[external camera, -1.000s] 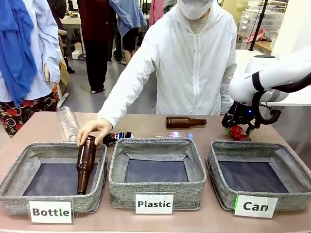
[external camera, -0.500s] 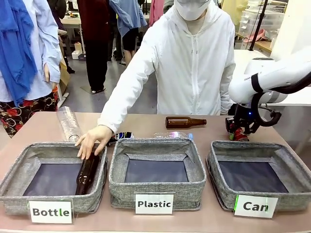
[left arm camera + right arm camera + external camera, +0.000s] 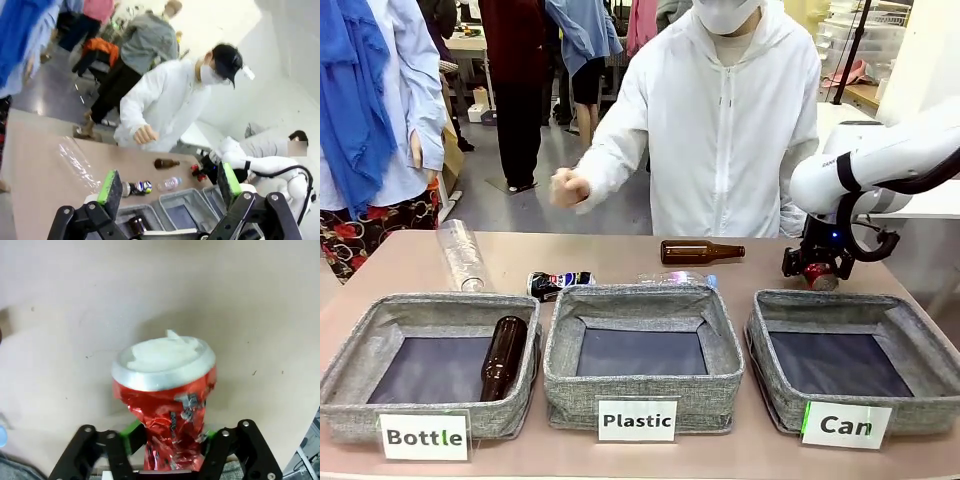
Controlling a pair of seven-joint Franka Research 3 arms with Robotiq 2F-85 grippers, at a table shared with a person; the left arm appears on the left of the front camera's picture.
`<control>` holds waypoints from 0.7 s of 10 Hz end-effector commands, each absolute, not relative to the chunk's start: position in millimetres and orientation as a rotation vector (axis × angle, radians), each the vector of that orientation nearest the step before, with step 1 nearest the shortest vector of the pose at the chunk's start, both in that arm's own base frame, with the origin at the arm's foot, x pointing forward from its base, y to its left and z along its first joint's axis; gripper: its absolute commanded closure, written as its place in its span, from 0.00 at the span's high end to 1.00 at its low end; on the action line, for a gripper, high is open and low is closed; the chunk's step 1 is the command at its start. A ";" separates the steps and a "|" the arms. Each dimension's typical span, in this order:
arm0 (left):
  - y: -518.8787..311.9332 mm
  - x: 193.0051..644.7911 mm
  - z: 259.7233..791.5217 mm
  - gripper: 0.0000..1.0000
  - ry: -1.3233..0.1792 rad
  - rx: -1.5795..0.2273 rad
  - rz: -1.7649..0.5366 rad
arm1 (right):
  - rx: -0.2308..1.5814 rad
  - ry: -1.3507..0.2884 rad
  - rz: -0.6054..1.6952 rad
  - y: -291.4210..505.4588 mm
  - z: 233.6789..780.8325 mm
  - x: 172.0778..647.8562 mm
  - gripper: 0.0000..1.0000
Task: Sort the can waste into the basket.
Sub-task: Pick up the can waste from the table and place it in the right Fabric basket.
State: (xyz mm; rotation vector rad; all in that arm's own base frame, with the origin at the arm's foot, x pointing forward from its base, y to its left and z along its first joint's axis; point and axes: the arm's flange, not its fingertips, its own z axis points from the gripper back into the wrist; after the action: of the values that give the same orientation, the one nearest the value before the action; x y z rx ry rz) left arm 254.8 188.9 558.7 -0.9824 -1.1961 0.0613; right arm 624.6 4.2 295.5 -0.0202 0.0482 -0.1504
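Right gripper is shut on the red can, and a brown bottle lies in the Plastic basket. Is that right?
One slip: the front view shows the brown bottle lying in the Bottle basket, not Plastic. The right gripper is indeed shut on the red can.

White rounded right arm (image 3: 880, 160); black cable (image 3: 930, 177); black right gripper (image 3: 170, 440) (green pads (image 3: 131, 430), silver screws (image 3: 88, 429)).

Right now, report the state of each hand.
Left hand: open, holding nothing.
Right hand: closed on the red can.
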 end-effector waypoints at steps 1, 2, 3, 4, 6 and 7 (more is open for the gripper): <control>200.2 230.9 568.9 1.00 -1.286 -1.008 0.055 | -0.026 0.057 -0.170 3.6 295.6 630.5 0.00; 187.9 239.1 561.7 1.00 -1.245 -0.996 0.033 | -0.009 0.044 -0.162 4.2 300.8 628.7 0.00; 167.2 252.8 549.9 1.00 -1.174 -1.018 0.000 | 0.036 0.010 -0.144 -1.3 321.4 617.5 0.00; 145.0 263.8 540.3 1.00 -1.117 -1.051 -0.032 | 0.081 -0.035 -0.098 -10.4 353.8 599.6 0.00; 108.5 289.4 521.6 1.00 -1.014 -1.065 -0.109 | 0.133 -0.103 0.070 -21.5 432.9 555.6 0.00; 90.3 298.8 511.8 1.00 -0.966 -1.093 -0.140 | 0.155 -0.071 0.235 -19.4 465.9 526.0 0.00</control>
State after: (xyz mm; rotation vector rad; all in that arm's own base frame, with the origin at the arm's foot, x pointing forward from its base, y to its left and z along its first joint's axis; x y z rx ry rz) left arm 308.9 111.7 535.4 -1.0811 -0.9692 -0.1099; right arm 565.0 -14.7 445.7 0.0920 -0.1077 0.0772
